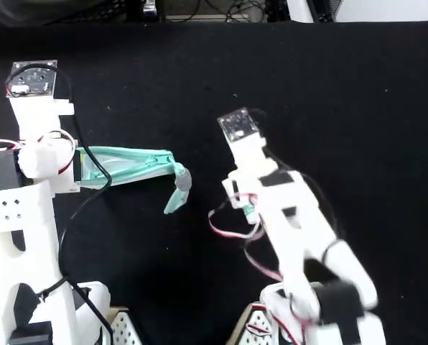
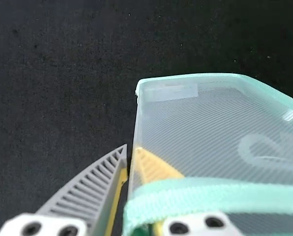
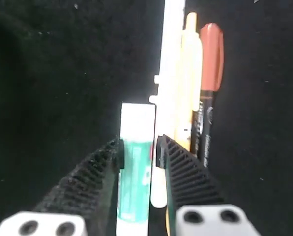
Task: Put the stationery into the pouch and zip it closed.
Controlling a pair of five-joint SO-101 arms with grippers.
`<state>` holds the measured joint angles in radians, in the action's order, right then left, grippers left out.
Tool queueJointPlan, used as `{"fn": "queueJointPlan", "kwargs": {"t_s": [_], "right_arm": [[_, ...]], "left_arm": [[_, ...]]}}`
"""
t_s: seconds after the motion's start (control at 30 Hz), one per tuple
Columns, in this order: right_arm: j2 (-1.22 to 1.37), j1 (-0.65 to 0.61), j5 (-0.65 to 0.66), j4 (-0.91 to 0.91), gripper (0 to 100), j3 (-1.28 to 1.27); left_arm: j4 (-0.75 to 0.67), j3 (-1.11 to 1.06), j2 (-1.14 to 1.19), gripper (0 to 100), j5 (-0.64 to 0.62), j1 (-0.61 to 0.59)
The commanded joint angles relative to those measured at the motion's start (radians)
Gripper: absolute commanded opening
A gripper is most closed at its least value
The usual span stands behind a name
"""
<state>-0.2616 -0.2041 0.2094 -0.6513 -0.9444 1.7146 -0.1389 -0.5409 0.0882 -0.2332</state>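
Note:
A clear pouch [image 1: 128, 165] with mint-green trim lies across the black cloth, its zip pull [image 1: 179, 188] hanging off the end nearest the other arm. My left gripper [image 1: 81, 169] is shut on the pouch's opposite end. In the left wrist view the pouch [image 2: 215, 132] fills the space ahead, and my gripper [image 2: 131, 153] pinches its edge. My right gripper [image 3: 139, 147] is shut on a white-and-green stick [image 3: 135, 172]. Beside the stick lie a white pen [image 3: 169, 64], a cream pen [image 3: 190, 73] and a red-brown marker [image 3: 210, 69], side by side. From above, the right arm [image 1: 271, 194] covers these pens.
Black cloth [image 1: 343, 108] covers the whole table, with open room behind and to the right of the right arm. Both arm bases stand at the near edge. Cables run along the left arm [image 1: 34, 208] and loop under the right one.

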Motion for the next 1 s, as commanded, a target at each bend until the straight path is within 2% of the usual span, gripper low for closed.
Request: {"fn": "queueJointPlan", "kwargs": {"t_s": [0.0,0.2,0.33,0.7,0.77,0.9,0.97], "right_arm": [[0.091,0.005,0.003,0.018,11.9,0.104],[0.147,-0.032,0.097,-0.006,11.4,0.116],[0.119,-0.084,0.143,-0.089,0.9,0.117],[-0.045,-0.092,0.187,-0.336,1.3,0.021],[-0.071,-0.092,0.209,-0.382,3.4,0.012],[-0.084,-0.095,0.253,-0.433,17.8,0.018],[-0.084,-0.11,0.269,-0.431,19.8,0.027]], "left_arm": [[-0.025,-0.005,0.008,3,0.006,-0.025],[-0.025,-0.005,0.008,3,0.006,-0.025],[-0.043,-0.038,0.002,3,0.009,-0.024],[-0.086,-0.079,0.002,3,0.009,-0.025],[-0.086,-0.079,0.002,3,0.009,-0.025],[-0.086,-0.076,0.002,3,0.009,-0.025],[-0.086,-0.076,0.002,3,0.009,-0.027]]}}
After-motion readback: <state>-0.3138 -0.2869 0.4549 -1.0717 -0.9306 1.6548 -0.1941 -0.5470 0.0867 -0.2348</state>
